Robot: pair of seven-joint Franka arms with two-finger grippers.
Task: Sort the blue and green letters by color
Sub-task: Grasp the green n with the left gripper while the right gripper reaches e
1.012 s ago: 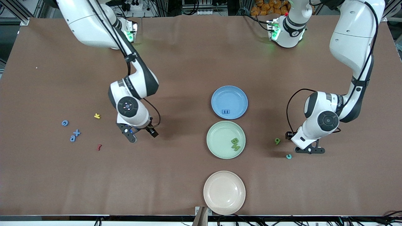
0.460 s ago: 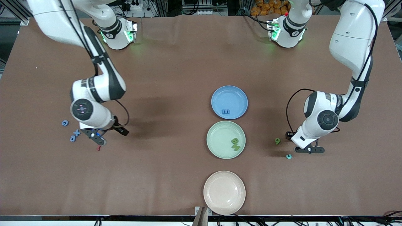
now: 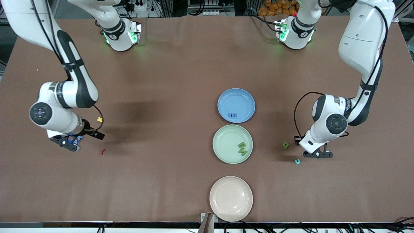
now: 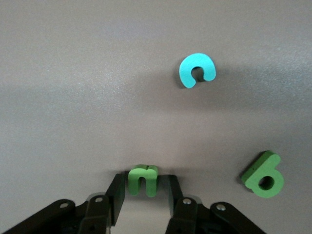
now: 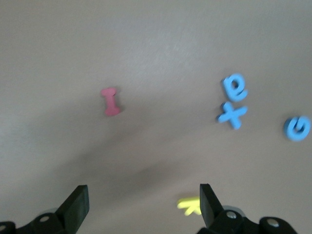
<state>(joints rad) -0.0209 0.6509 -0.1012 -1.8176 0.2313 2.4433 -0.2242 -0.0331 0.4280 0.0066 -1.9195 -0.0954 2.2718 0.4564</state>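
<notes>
Brown table cover, three plates in a row mid-table: blue plate with a blue E in it, green plate with two green letters, beige plate nearest the front camera with nothing in it. Left gripper is low at the table toward the left arm's end, fingers closing on a green n at its sides; a green 9 lies just beside it and a teal letter a bit ahead, both untouched. Risk here: thin foam, grip will be only at the very fingertips, so the n could pop out or twist on lift, or get dragged into the 9. Right gripper hangs over the cluster at the right arm's end, jaws spread wide, nothing held. Ahead of it: blue a touching blue X, blue G off to one side, red letter apart, yellow letter right by one fingertip. Risk: a and X sit so close that a wide descent catches both or shoves one away; the yellow could be nudged or grabbed by mistake.
</notes>
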